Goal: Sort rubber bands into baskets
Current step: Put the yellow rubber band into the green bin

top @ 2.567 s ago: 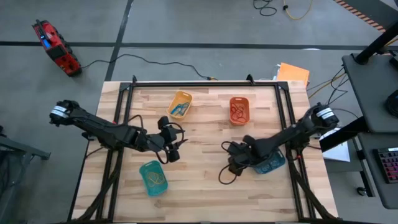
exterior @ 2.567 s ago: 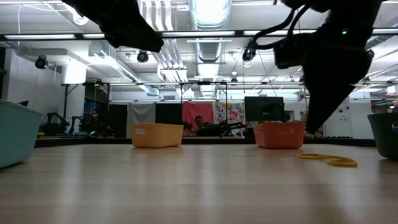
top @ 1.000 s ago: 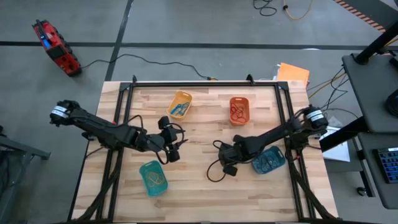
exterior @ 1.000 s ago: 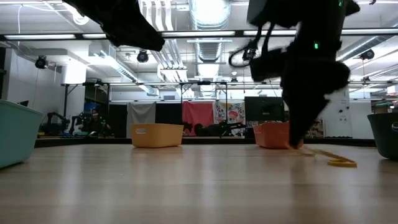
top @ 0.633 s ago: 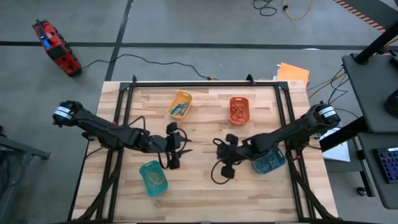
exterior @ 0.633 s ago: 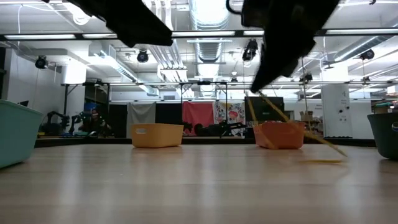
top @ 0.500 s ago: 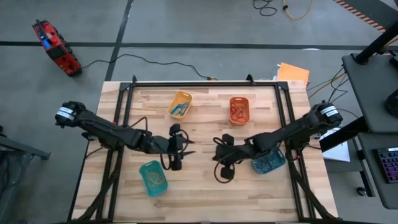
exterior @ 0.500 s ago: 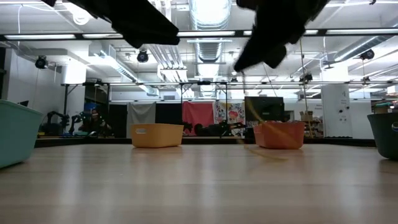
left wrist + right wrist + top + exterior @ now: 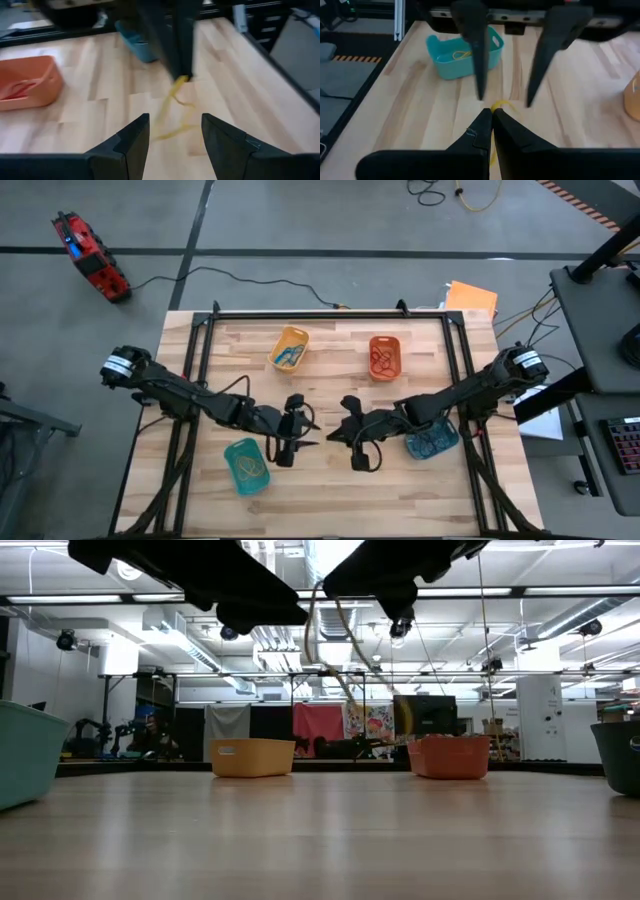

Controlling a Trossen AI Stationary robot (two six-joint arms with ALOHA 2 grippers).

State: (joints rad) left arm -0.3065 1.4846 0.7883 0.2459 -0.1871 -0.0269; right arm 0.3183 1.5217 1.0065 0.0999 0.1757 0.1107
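A yellow rubber band [image 9: 174, 102] hangs over the middle of the table from my right gripper [image 9: 491, 119], which is shut on it. My left gripper [image 9: 172, 135] stands open, facing the right one [image 9: 336, 430] at close range. Its two fingers [image 9: 476, 55] stand either side of the band's line without touching it. Four baskets rest on the table: yellow [image 9: 290, 347] and orange [image 9: 384, 357] at the far side, teal-green [image 9: 247, 465] near left, blue-teal [image 9: 433, 440] under the right arm. My right gripper pinches the yellow band's upper end [image 9: 180, 79] between its two shut fingertips. It reaches in from the table's right side. The band hangs slack below the fingers in a twisted loop [image 9: 352, 690], lifted clear of the table.
The teal-green basket [image 9: 462, 55] holds a yellow band; the orange basket [image 9: 25, 82] holds red ones. Black cables loop beside both wrists. Bare wood lies between the baskets.
My right gripper has lifted the yellow band off the table and carried it up and toward the table's left, to the middle. The band now hangs clear. My left gripper has moved toward the table's right edge, closing on the right gripper, and has stayed open.
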